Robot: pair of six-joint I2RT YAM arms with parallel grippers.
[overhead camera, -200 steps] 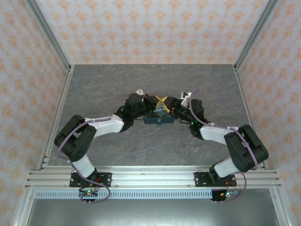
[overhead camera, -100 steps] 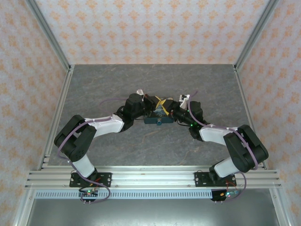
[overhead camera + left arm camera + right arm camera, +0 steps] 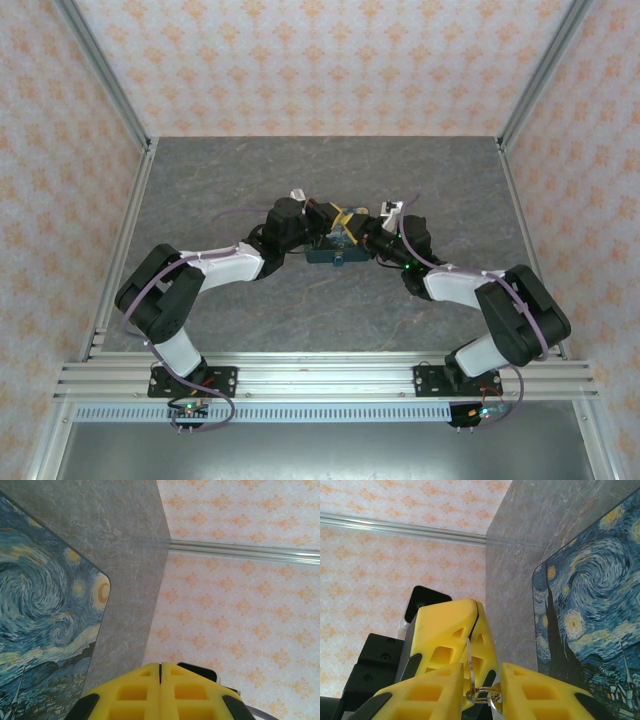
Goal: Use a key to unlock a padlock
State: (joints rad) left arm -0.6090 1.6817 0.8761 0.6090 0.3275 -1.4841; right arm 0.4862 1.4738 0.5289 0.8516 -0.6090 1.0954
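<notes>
The key [image 3: 469, 662] is a thin pale blade seen edge-on, with a wire key ring [image 3: 482, 696] at its lower end. Its upper end runs into the seam of my left gripper's yellow fingers [image 3: 451, 630], which are pressed together on it. My left gripper [image 3: 160, 666] [image 3: 337, 213] shows no gap. My right gripper [image 3: 482, 672] [image 3: 353, 222] faces it tip to tip, jaws apart, with the ring lying between the pads and close to both. Both grippers meet above the blue night-sky box [image 3: 335, 252]. The padlock is hidden.
The box lid [image 3: 40, 620] [image 3: 590, 620] lies on the grey stone-look table [image 3: 230, 180]. Patterned walls with metal corner rails [image 3: 105, 80] enclose the table on three sides. Open floor lies behind and to both sides of the box.
My right gripper has moved a little left toward the left gripper, and its jaws have narrowed around the key ring. The left gripper has stayed shut in place.
</notes>
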